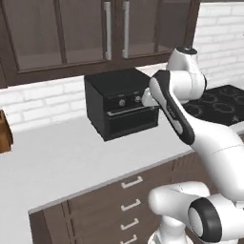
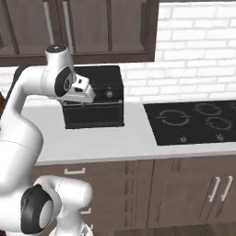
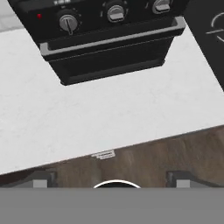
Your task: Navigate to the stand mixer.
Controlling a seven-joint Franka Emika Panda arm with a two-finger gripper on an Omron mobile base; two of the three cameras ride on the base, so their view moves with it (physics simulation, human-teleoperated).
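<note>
The stand mixer is out of view. My arm is folded high in front of the white counter, and the hand hangs in front of a black toaster oven. In the hand view my gripper looks down on the counter's front edge; its two fingertips stand far apart with nothing between them, so it is open.
The toaster oven stands against the white brick wall. A black cooktop lies in the counter to its right. Dark wood cabinets hang above and drawers sit below. A brown wooden object shows at the far left.
</note>
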